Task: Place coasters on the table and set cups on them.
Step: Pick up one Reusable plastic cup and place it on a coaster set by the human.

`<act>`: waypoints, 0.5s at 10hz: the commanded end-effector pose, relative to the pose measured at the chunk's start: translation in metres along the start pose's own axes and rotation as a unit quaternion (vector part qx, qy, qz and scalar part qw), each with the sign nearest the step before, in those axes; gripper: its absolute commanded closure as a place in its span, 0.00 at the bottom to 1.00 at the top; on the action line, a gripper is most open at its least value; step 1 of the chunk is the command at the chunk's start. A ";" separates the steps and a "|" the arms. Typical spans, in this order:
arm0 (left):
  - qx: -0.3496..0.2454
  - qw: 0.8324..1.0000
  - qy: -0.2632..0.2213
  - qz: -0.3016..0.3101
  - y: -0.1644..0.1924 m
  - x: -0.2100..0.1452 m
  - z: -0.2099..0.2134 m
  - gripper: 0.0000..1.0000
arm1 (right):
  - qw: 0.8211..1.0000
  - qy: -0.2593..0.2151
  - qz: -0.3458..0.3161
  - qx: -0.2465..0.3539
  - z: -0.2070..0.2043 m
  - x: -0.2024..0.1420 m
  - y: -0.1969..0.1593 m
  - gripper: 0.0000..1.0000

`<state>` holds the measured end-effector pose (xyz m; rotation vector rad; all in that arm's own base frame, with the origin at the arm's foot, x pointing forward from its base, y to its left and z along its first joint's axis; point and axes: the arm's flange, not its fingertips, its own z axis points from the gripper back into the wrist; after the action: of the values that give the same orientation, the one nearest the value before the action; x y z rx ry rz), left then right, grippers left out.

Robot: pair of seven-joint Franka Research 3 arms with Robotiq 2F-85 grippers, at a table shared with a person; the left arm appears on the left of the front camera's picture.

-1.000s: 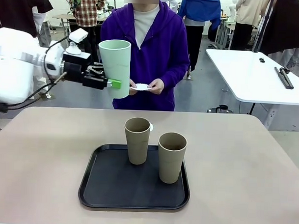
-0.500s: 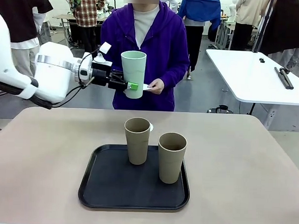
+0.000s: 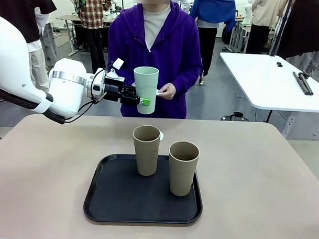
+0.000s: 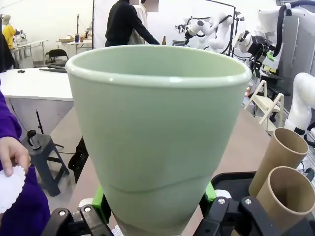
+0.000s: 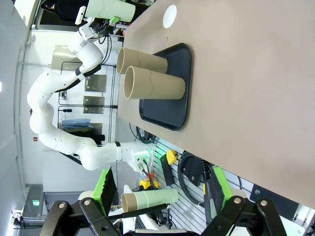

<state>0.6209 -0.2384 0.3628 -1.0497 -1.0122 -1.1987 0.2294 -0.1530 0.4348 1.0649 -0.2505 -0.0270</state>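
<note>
My left gripper is shut on the pale mint green cup and holds it upright in the air over the table's far edge, in front of the person. In the left wrist view the mint cup sits between the green pads. Two brownish-taupe cups stand on the black tray. One white coaster lies on the table just behind the tray. The person's hand holds another coaster. My right gripper is open, off the table's side.
The person in a purple hoodie stands at the far edge with both hands near the mint cup. A white table stands at the back right. Bare tabletop lies left and right of the tray.
My left arm has carried the mint cup to the right and farther away, toward the person, and a little lower. The tray, the taupe cups and the right gripper have not moved.
</note>
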 end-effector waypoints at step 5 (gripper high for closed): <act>0.001 1.000 0.000 -0.001 0.001 0.001 0.000 0.16 | 1.000 -0.001 0.002 0.006 0.000 0.001 0.000 0.00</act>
<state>0.6211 -0.2378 0.3623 -1.0486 -1.0117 -1.1976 0.2294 -0.1530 0.4348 1.0649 -0.2505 -0.0271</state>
